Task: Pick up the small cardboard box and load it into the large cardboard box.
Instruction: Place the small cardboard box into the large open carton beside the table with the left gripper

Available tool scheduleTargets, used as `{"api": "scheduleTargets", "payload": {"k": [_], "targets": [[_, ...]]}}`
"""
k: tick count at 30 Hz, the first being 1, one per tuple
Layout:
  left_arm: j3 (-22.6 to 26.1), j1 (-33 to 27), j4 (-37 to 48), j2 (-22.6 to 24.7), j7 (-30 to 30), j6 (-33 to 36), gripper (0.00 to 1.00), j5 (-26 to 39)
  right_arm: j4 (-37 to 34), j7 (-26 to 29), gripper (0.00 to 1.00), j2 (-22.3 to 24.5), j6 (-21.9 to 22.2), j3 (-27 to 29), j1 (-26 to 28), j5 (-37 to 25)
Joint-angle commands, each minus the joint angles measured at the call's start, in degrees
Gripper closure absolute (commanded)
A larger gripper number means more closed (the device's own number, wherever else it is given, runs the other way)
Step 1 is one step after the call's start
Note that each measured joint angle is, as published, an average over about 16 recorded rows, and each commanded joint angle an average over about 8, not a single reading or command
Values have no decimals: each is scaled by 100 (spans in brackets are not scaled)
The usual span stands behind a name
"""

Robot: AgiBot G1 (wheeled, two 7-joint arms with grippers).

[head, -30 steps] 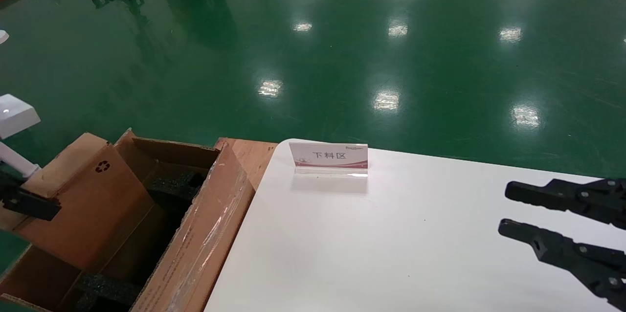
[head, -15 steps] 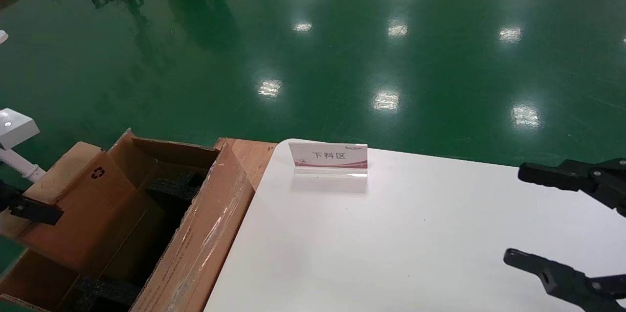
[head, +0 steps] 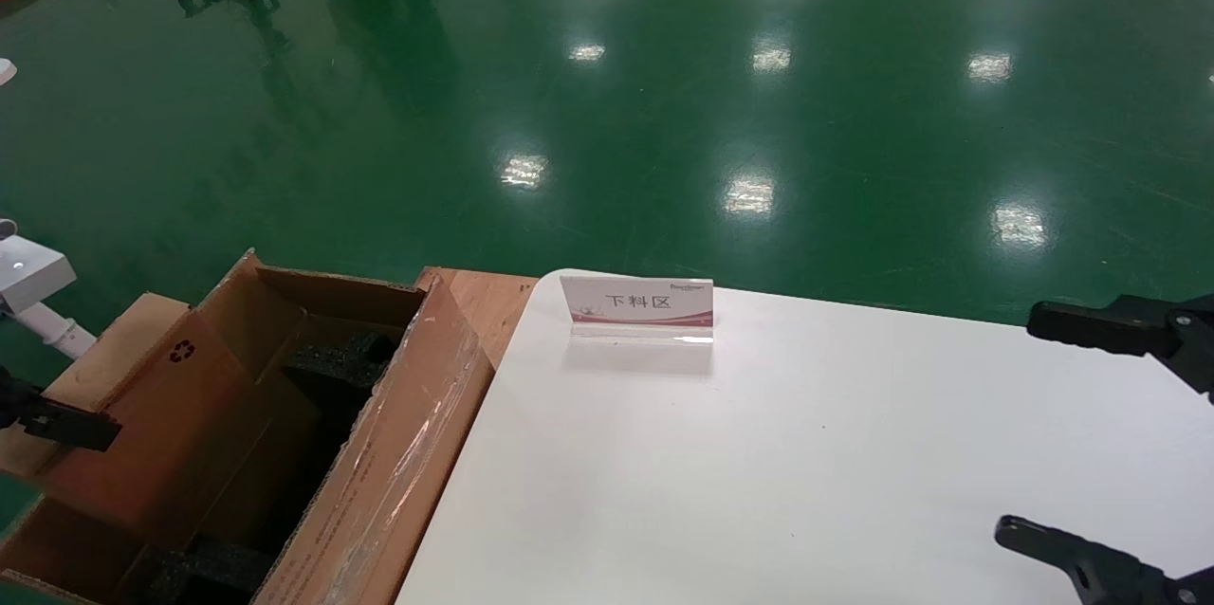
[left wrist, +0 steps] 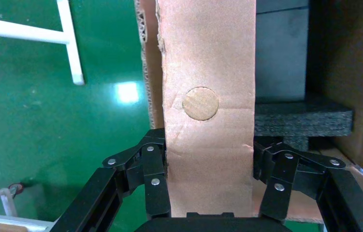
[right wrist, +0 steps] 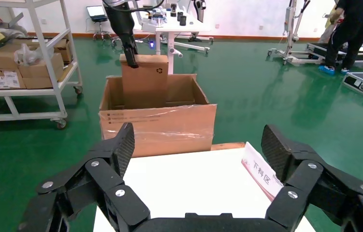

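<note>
The small cardboard box (head: 161, 415), plain brown with a recycling symbol, stands tilted with its lower part inside the large cardboard box (head: 398, 453). The large box is a long taped carton left of the table, with black foam (head: 332, 358) inside. My left gripper (left wrist: 210, 145) is shut on the small box (left wrist: 208, 72), one finger on each side. One finger (head: 66, 425) shows in the head view. My right gripper (head: 1020, 428) is wide open and empty over the table's right side. The right wrist view shows it (right wrist: 197, 140), with both boxes (right wrist: 145, 79) (right wrist: 157, 130) farther off.
A white table (head: 759, 453) carries a small sign stand (head: 635, 303) near its far edge. A wooden board (head: 484, 297) lies between table and carton. A white stand (head: 28, 283) is at far left. Shelving (right wrist: 24, 72) and a person (right wrist: 353, 34) stand on the green floor.
The right gripper's jaws have spread wide and it has stayed almost in place. The left gripper has lowered the small box deeper into the large box, shifting left.
</note>
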Motion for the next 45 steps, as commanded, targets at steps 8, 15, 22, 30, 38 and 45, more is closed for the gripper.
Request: {"api": "scheduleTargets", "payload": {"k": [8, 15, 22, 30, 38, 45], "targets": [[39, 262, 23, -27, -82, -497, 100, 121, 0, -2, 0, 1, 1, -3, 1, 2], [133, 506, 87, 57, -199, -928, 100, 174, 0, -3, 0, 2, 2, -5, 1, 4], [267, 786, 178, 153, -304, -1268, 100, 149, 0, -4, 0, 3, 3, -8, 2, 5], [438, 1100, 275, 189, -379, -1513, 100, 89, 0, -5, 0, 4, 4, -10, 2, 7], [574, 1340, 415, 182, -429, -1671, 100, 41, 0, -6, 0, 5, 6, -13, 3, 9], [630, 1450, 528, 264, -450, -1704, 27, 5, -1, -7, 0, 6, 7, -16, 2, 10]]}}
